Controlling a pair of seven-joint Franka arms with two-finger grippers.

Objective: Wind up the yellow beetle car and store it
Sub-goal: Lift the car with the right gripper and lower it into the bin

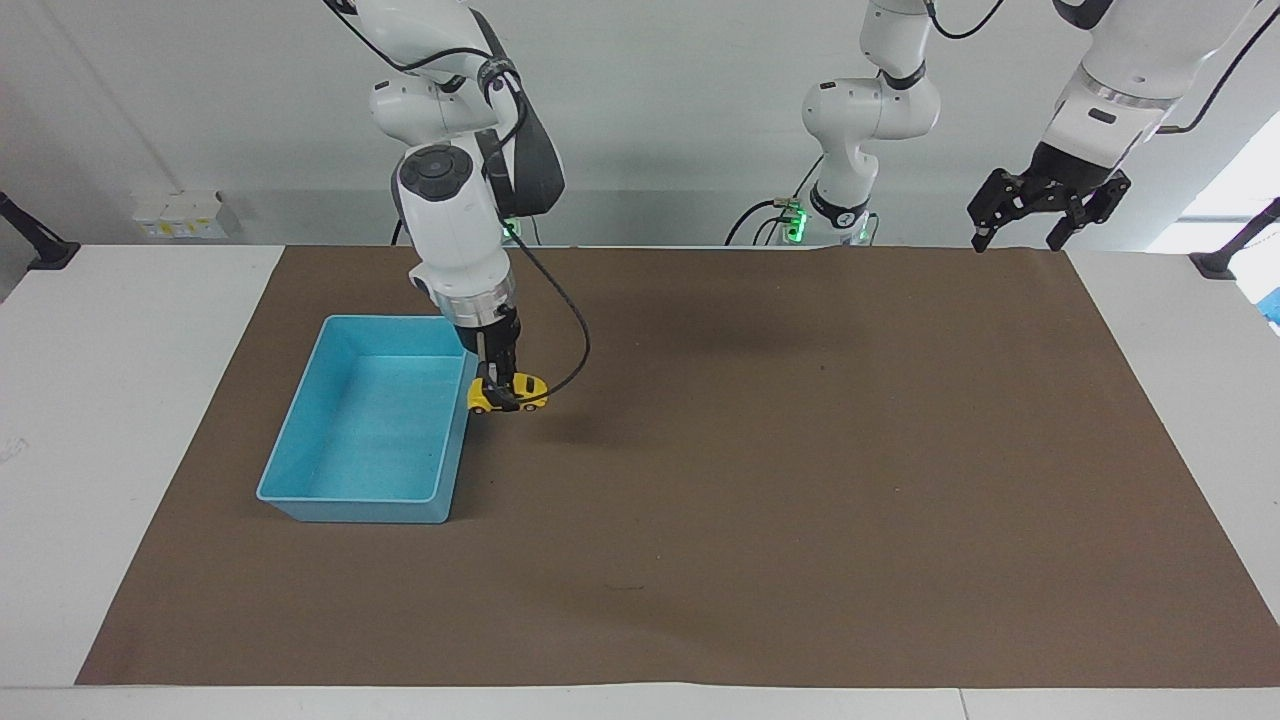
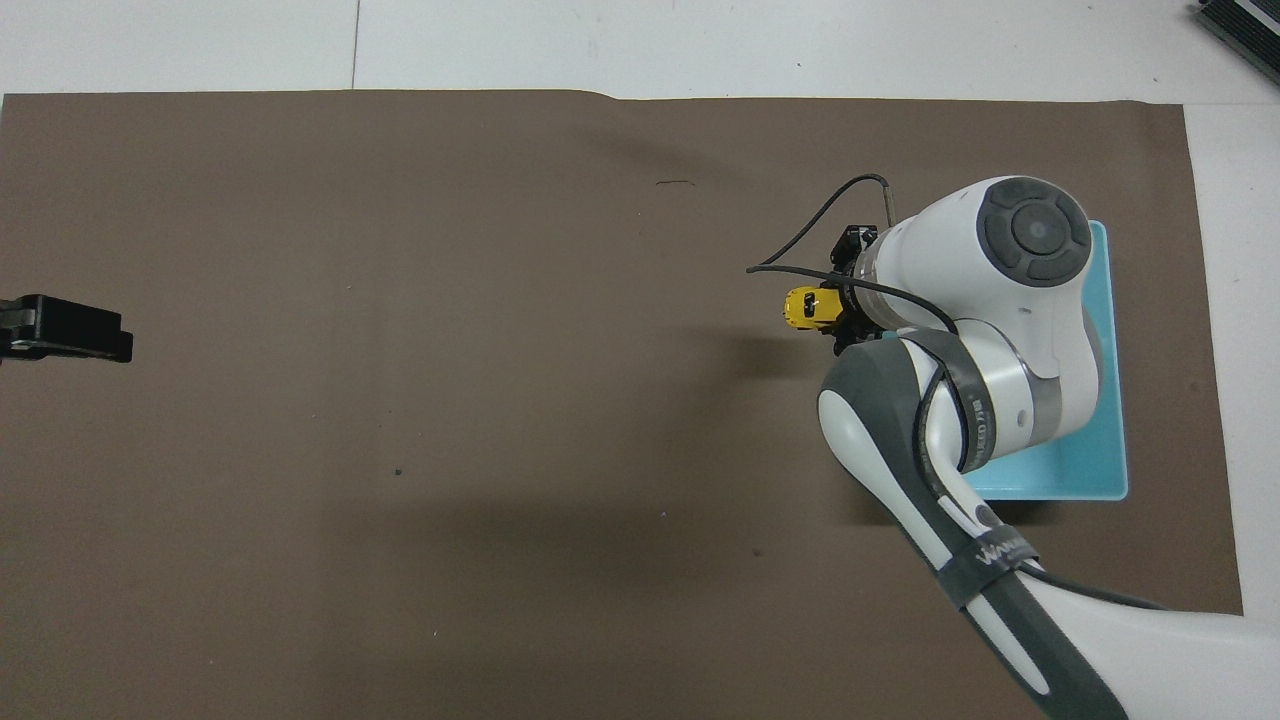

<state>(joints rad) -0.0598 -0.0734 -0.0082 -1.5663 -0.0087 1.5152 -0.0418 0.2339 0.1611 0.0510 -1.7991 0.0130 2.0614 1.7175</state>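
The yellow beetle car (image 1: 512, 393) hangs in my right gripper (image 1: 497, 392), which is shut on it. The car is lifted off the brown mat, just beside the long wall of the blue bin (image 1: 345, 505), on the side toward the left arm's end. In the overhead view the car (image 2: 803, 307) sticks out from the right gripper (image 2: 838, 310), and the right arm covers most of the bin (image 2: 1060, 488). My left gripper (image 1: 1020, 238) is open and empty and waits in the air over the mat's edge at the left arm's end. It also shows in the overhead view (image 2: 65, 330).
The brown mat (image 1: 800, 480) covers most of the white table. The blue bin's inside shows nothing in it. A black cable (image 1: 575, 340) loops from the right wrist beside the car.
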